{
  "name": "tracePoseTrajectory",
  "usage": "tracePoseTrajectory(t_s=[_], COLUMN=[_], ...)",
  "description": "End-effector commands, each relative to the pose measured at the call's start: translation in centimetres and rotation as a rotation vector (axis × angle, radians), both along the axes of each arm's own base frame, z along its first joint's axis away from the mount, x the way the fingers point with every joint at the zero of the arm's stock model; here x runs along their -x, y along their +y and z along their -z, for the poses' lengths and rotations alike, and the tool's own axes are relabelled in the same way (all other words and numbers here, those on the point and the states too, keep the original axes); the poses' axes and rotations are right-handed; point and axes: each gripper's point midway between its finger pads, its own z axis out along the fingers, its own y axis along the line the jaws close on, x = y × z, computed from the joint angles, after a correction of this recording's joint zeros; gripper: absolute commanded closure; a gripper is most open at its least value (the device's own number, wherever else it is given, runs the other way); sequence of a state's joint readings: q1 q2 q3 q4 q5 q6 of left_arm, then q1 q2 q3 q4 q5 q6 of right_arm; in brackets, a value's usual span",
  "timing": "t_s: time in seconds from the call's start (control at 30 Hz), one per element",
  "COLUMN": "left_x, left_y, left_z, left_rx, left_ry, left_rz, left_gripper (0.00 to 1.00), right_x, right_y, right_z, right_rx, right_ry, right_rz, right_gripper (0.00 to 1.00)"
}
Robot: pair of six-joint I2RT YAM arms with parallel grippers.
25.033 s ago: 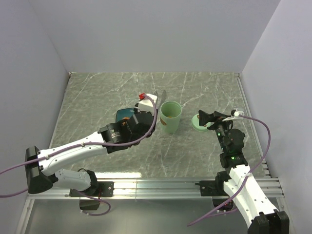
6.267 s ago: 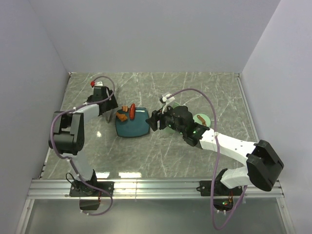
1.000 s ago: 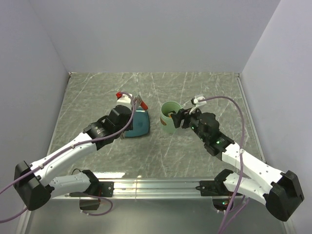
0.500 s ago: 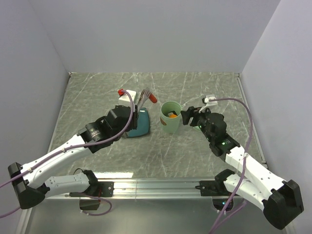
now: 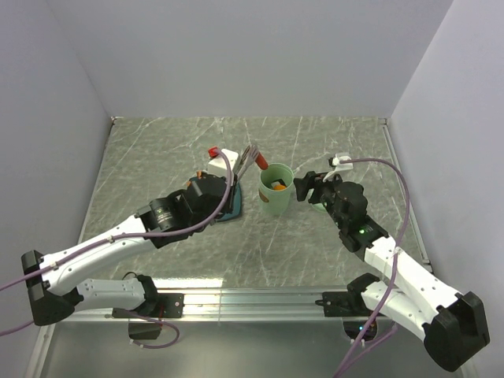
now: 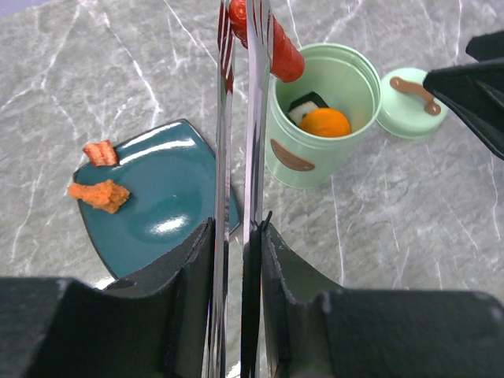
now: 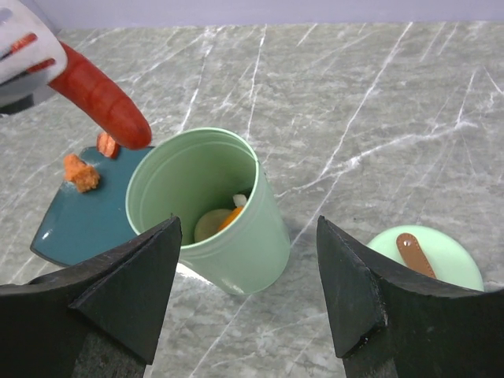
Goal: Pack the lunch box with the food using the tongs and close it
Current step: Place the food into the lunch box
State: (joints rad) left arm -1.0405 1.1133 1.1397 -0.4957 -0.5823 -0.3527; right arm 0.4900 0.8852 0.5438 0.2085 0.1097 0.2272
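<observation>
**Arm pose.** The left arm reaches forward and to the right across the surface (image 5: 157,150). The left tool (image 6: 235,232) is clenched on the shafts of the tongs (image 6: 236,118), which point straight out from the wrist. The tong tips pinch a red sausage-shaped piece (image 6: 272,43), held in the air at the left rim of the lunch box (image 6: 319,118). The right arm stretches forward and leftward. The right tool (image 5: 303,185) is released, its fingers spread wide and grasping nothing, just right of the lunch box and apart from it. The lunch box stands upright and uncovered near the middle of the surface, just beside the right edge of the dark teal plate (image 6: 157,197).

**Views compared.** Only the top view shows both arms whole. The lid (image 7: 429,256) is plain only in the wrist views, where it lies flat just right of the lunch box with its brown handle up. The left wrist view shows an orange piece (image 6: 325,122) and a white-and-black piece (image 6: 303,106) inside the lunch box. The right wrist view adds a pale round piece (image 7: 209,224).

**Count.**
- Arms: two.
- Tongs: one pair.
- Lunch box, lid and plate: one of each.
- Food in the tongs: one piece.
- Food made out inside the lunch box: three pieces.
- Food on the plate's far-left corner: two orange-red pieces (image 6: 100,173).
</observation>
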Motion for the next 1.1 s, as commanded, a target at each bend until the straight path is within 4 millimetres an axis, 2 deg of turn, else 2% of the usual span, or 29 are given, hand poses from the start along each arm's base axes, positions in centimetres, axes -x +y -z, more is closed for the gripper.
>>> tracePoseTrajectory(t_s=[0.0,0.13,0.33,0.43,0.5,0.53,0.67,0.77,0.83,1.0,1.07], left_x=[-0.3,-0.1,-0.1,0.1,0.2,0.3,0.5,0.5,0.6,-0.1,-0.6], left_y=[-1.4,-2.7,-3.3,-3.4,-3.5,-3.6,-3.8,-3.9,-4.0,-2.3,-0.1], left_z=[-3.2,-2.7,-2.0,-2.0,-2.0,-2.2,-2.5,-2.3,-2.3,-2.4,-2.1], left_rx=[0.068,0.062,0.044,0.049,0.053,0.062,0.078,0.075,0.074,0.072,0.052], left_ry=[-0.067,-0.057,-0.043,-0.042,-0.043,-0.047,-0.055,-0.054,-0.056,-0.065,-0.077], left_rz=[0.02,0.063,0.081,0.092,0.1,0.106,0.132,0.141,0.141,0.041,-0.064], left_gripper=[0.93,0.94,0.92,0.85,0.75,0.67,0.53,0.46,0.46,0.46,0.46], right_x=[0.0,0.0,-0.1,-0.2,-0.1,-0.1,-0.1,-0.1,-0.1,-0.1,-0.1], right_y=[-0.4,-0.5,-0.6,-0.7,-0.7,-0.8,-0.8,-0.8,-0.8,-0.9,-0.9], right_z=[-0.3,-0.2,0.0,0.0,0.1,0.0,0.2,0.2,0.2,0.2,0.1], right_rx=[-0.02,-0.02,-0.021,-0.022,-0.023,-0.024,-0.024,-0.026,-0.026,-0.027,-0.03], right_ry=[-0.02,-0.02,-0.012,-0.012,-0.013,-0.014,-0.01,-0.009,-0.009,-0.01,-0.016], right_rz=[0.009,0.012,0.009,0.016,0.014,0.014,0.016,0.015,0.015,0.016,0.015], right_gripper=[0.24,0.24,0.23,0.23,0.23,0.24,0.24,0.23,0.23,0.23,0.23])
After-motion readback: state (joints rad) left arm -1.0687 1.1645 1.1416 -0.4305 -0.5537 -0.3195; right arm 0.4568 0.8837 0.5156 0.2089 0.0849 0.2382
